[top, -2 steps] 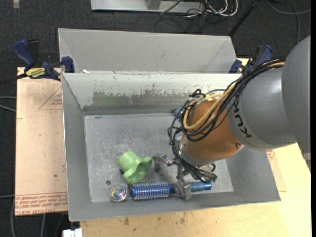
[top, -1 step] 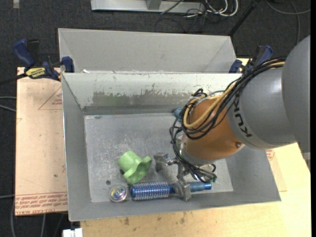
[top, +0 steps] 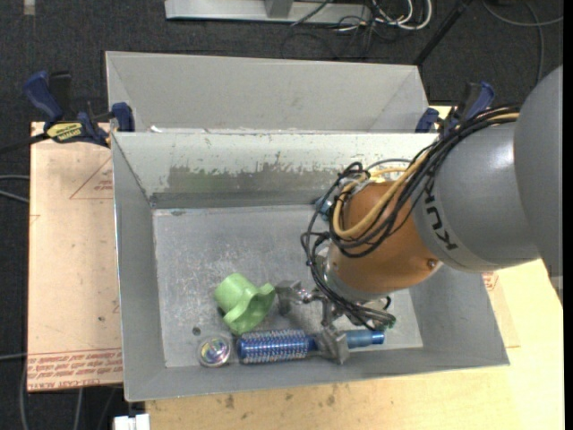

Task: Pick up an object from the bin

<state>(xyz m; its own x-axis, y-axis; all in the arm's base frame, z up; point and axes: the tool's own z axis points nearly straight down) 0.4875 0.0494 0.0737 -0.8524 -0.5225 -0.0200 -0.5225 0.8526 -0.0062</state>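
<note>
Blue ribbed brush [top: 276, 346], green piece [top: 243, 301], silver disc [top: 213, 352] in bin [top: 134, 240]

Robot lab: arm [top: 488, 195], metal bin [top: 269, 92].

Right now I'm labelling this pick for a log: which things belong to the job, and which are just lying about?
Likely in the job:
- hand
- grey bin
- blue ribbed roller and green plastic cup, both close to the hand

Lying about:
- small silvery round thing, near the bin's front left corner, farther from the hand
</note>
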